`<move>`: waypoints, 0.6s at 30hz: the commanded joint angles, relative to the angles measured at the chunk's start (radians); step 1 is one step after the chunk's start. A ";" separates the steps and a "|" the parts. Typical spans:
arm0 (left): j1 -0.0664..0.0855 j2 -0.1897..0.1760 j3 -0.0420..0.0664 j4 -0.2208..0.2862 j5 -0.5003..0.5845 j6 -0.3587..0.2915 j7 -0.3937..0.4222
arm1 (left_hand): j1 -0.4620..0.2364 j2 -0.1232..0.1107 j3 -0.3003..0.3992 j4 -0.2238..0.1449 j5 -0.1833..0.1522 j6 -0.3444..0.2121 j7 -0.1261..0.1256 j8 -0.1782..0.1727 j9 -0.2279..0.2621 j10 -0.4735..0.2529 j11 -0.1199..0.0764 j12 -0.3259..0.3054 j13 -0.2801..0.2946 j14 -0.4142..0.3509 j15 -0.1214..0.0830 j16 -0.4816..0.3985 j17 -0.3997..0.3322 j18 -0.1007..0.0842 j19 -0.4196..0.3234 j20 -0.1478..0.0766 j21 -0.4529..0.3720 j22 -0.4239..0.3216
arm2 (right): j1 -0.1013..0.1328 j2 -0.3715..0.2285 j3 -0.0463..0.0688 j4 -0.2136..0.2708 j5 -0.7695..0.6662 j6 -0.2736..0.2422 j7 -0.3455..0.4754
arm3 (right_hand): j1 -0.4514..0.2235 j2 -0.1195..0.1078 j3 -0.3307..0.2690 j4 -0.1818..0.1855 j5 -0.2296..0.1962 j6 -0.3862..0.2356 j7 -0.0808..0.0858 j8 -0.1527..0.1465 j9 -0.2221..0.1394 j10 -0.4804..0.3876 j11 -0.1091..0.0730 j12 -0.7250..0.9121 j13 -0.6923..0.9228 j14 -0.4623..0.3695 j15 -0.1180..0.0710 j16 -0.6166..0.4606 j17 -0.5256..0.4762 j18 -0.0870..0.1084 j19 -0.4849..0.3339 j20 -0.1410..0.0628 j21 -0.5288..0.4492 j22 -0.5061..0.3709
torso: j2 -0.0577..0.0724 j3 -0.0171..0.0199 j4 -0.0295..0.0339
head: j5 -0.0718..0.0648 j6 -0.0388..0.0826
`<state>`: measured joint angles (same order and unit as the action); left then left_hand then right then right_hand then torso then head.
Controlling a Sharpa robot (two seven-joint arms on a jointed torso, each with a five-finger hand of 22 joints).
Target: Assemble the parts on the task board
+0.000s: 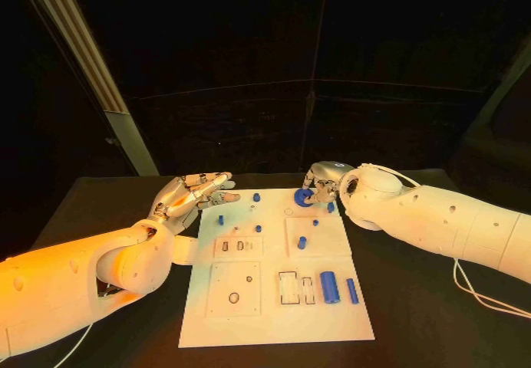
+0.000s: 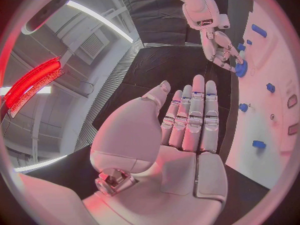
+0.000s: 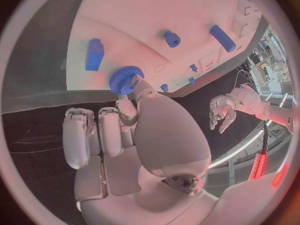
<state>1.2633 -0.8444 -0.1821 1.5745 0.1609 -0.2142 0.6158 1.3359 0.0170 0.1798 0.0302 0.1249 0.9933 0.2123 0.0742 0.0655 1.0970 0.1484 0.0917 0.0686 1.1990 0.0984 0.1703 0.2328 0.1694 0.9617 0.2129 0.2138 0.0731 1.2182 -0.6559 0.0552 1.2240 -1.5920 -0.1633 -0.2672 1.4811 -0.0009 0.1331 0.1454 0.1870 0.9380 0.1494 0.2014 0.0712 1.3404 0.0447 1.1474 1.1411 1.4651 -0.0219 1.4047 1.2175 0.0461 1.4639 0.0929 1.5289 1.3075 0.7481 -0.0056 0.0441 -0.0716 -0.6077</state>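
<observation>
Black table (image 1: pixel 443 322), long blue cylinder (image 1: pixel 328 286) lengthwise along task board (image 1: pixel 277 326)

blue gear (image 1: pixel 302 196) partly hidden behind right robot hand (image 1: pixel 324 181), gripped by it

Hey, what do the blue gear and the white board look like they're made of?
Blue gear: probably moulded or printed plastic, with an even matte colour and ridged rim. White board: likely plastic too, flat and matte with cut recesses, though painted metal can't be excluded.
</observation>
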 commanded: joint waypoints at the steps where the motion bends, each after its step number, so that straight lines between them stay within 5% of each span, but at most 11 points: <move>1: 0.001 0.001 0.001 0.000 -0.001 0.015 0.001 | 0.007 0.000 0.007 0.001 0.002 0.002 0.004 -0.005 -0.001 0.003 0.005 -0.004 -0.002 -0.003 0.001 -0.004 0.001 0.015 0.006 0.004 -0.007 -0.001 | 0.002 -0.002 0.000 0.015 -0.066 -0.080 0.006 | 0.011 0.007 0.033 -0.009 0.010 0.035 -0.015 0.003 -0.002 0.010 0.000 0.000 0.001 0.043 -0.011 0.005 0.002 -0.020 0.028 -0.010 0.005 0.153 | -0.001 -0.0006 0.0006 | -0.001 0.001; 11: 0.001 0.002 0.001 -0.002 -0.001 0.016 -0.001 | 0.005 0.000 0.008 0.001 0.002 0.002 0.004 -0.006 -0.001 0.003 0.006 -0.005 -0.002 -0.003 0.001 -0.005 0.002 0.015 0.006 0.004 -0.007 -0.002 | 0.000 -0.013 0.000 0.100 -0.059 -0.191 0.041 | -0.059 -0.040 0.121 -0.005 0.035 0.061 -0.015 -0.026 -0.005 0.021 -0.001 -0.004 0.010 0.045 -0.010 0.009 0.015 -0.022 0.034 -0.012 0.008 0.163 | 0.000 0.0015 -0.0002 | 0.005 0.005; 18: 0.001 0.004 0.001 -0.003 -0.001 0.018 -0.003 | 0.006 0.001 0.014 -0.001 0.002 0.001 0.004 -0.006 -0.001 0.003 0.006 -0.007 -0.002 -0.004 0.001 -0.007 0.002 0.015 0.006 0.004 -0.008 -0.002 | 0.000 0.009 0.000 0.132 -0.058 -0.180 0.034 | -0.084 -0.055 0.135 0.000 0.032 0.064 -0.015 -0.036 -0.005 0.021 -0.001 -0.009 0.010 0.044 -0.008 0.008 0.013 -0.023 0.035 -0.010 0.009 0.164 | 0.001 -0.0002 0.0013 | 0.011 0.004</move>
<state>1.2633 -0.8421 -0.1821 1.5702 0.1609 -0.2121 0.6113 1.3359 0.0170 0.1868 0.0289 0.1248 0.9933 0.2123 0.0742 0.0656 1.0970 0.1484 0.0907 0.0679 1.1990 0.0984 0.1663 0.2339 0.1694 0.9617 0.2129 0.2099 0.0722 1.2162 -0.6516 0.0549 1.3504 -1.6402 -0.3111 -0.2426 1.4072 -0.0575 0.2626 0.1455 0.2185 0.9446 0.1490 0.1682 0.0646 1.3599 0.0393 1.1419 1.1504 1.4683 -0.0329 1.4107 1.2316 0.0303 1.4638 0.0858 1.5332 1.3074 0.7481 -0.0051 0.0440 -0.0639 -0.6024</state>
